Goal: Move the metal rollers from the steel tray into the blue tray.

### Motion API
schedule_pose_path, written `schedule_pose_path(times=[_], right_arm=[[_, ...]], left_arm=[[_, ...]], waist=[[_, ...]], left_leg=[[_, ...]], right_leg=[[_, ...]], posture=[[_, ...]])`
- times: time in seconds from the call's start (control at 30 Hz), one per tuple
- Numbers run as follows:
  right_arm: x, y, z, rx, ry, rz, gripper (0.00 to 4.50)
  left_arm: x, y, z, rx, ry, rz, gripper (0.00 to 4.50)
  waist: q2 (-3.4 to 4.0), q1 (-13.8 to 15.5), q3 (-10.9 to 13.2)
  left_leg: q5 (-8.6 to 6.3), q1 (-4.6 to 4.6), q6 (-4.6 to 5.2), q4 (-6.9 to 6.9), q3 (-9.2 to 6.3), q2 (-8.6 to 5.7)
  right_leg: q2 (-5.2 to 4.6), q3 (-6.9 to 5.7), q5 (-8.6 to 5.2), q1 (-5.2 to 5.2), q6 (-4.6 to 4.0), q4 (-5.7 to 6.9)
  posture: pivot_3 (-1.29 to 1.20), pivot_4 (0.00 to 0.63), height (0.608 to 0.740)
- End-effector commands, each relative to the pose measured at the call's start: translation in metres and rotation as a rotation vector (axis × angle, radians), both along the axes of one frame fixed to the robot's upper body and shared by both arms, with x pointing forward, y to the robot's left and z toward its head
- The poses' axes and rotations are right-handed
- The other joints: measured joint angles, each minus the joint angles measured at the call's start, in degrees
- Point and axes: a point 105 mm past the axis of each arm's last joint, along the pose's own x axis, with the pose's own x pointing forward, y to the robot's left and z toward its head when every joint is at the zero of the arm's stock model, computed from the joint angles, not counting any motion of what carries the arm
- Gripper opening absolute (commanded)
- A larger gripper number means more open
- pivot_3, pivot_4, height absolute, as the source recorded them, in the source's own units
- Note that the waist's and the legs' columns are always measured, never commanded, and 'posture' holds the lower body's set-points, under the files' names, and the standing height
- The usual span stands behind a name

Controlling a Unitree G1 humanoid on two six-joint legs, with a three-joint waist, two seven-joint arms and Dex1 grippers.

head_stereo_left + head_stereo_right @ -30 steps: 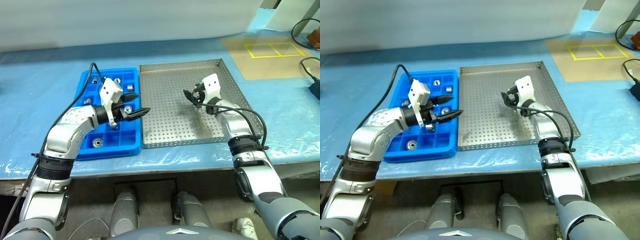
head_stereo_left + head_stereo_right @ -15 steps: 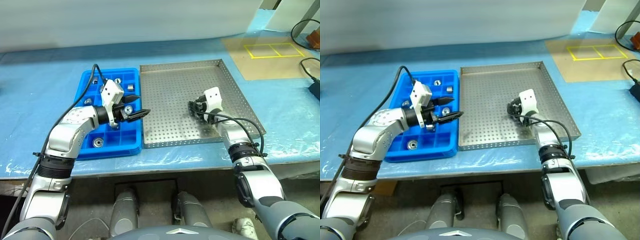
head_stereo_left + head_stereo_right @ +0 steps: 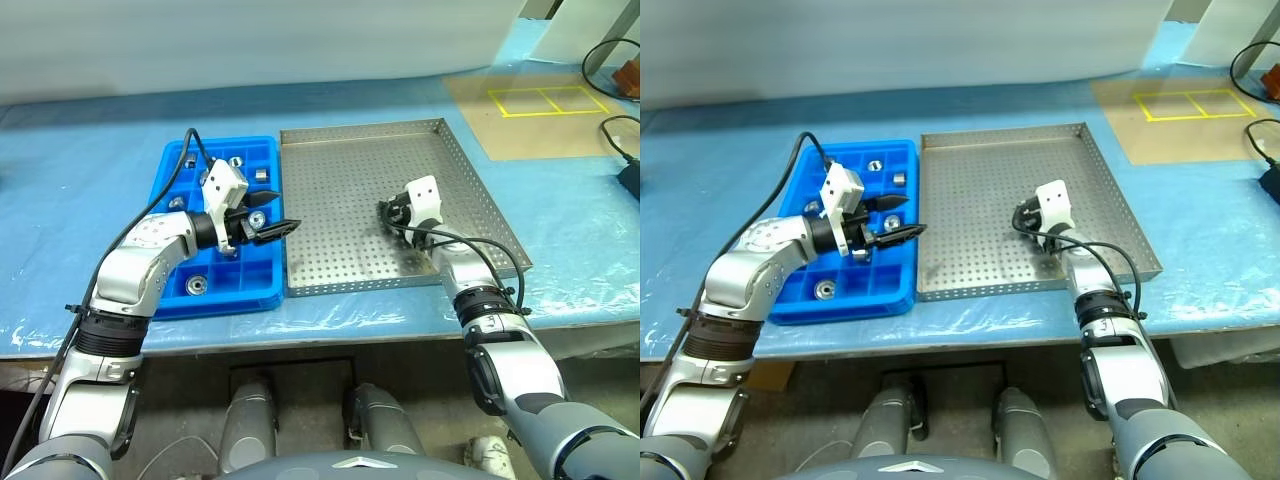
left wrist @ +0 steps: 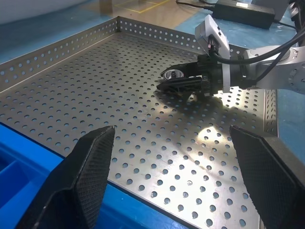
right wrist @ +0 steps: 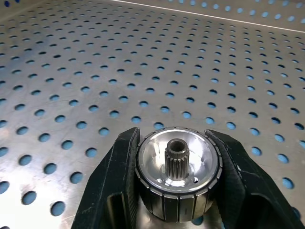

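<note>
Right gripper has dropped to the steel tray floor over the last second and its fingers have closed in: now pinching a roller, one finger on each side. The roller sits right of centre on the tray floor, seemingly not lifted yet. No other rollers visible on that tray, so this looks like the last one. Left gripper unchanged, spread wide and empty, hovering over the right edge of the blue tray, which already holds several rollers. Next step, I reckon: lift and carry left to a free compartment.
</note>
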Motion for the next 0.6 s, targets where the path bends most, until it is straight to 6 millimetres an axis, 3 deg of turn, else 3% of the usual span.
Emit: schedule_pose_path(times=[0.03, 0.2, 0.3, 0.5, 0.6], right_arm=[[0.004, 0.023, 0.030, -0.008, -0.080, 0.082, 1.68], [-0.011, 0.078, 0.068, 0.010, -0.159, 0.325, 1.68], [-0.041, 0.135, 0.090, -0.051, -0.213, 0.633, 1.68], [-0.086, 0.189, 0.090, -0.152, -0.233, 0.975, 1.68], [-0.100, 0.206, 0.090, -0.137, -0.225, 1.071, 1.68]], left_arm=[[-0.011, -0.001, 0.015, -0.012, -0.045, -0.034, 4.05], [-0.020, 0.009, 0.011, 0.039, -0.051, -0.026, 4.05], [-0.034, 0.023, 0.011, 0.084, -0.054, -0.012, 4.05], [-0.060, 0.047, 0.010, 0.140, -0.051, 0.065, 4.05], [-0.069, 0.058, 0.009, 0.147, -0.045, 0.138, 4.05]], waist=[[0.00, -0.05, 0.00], [0.01, 0.00, 0.01], [0.01, 0.07, 0.01], [0.01, 1.99, 0.01], [0.00, 3.37, 0.02]], left_leg=[[-0.01, 0.00, 0.01, 0.00, 0.00, 0.00], [0.00, -0.01, 0.01, -0.10, 0.01, 0.04], [0.00, -0.02, 0.00, -0.16, 0.00, 0.06], [0.00, -0.03, -0.02, -0.28, -0.03, 0.06], [-0.01, -0.04, -0.02, -0.28, -0.04, 0.04]], right_leg=[[0.00, 0.00, 0.00, -0.01, 0.00, 0.00], [0.02, -0.01, -0.01, -0.09, -0.02, -0.01], [0.03, -0.03, -0.01, -0.11, -0.02, -0.03], [0.00, -0.12, -0.05, -0.10, -0.07, -0.12], [-0.03, -0.12, -0.05, -0.09, -0.07, -0.13]], posture=[[-0.10, 0.150, 0.740], [-0.02, 0.150, 0.740], [0.05, 0.150, 0.740], [0.21, 0.150, 0.740], [0.27, 0.150, 0.740]])
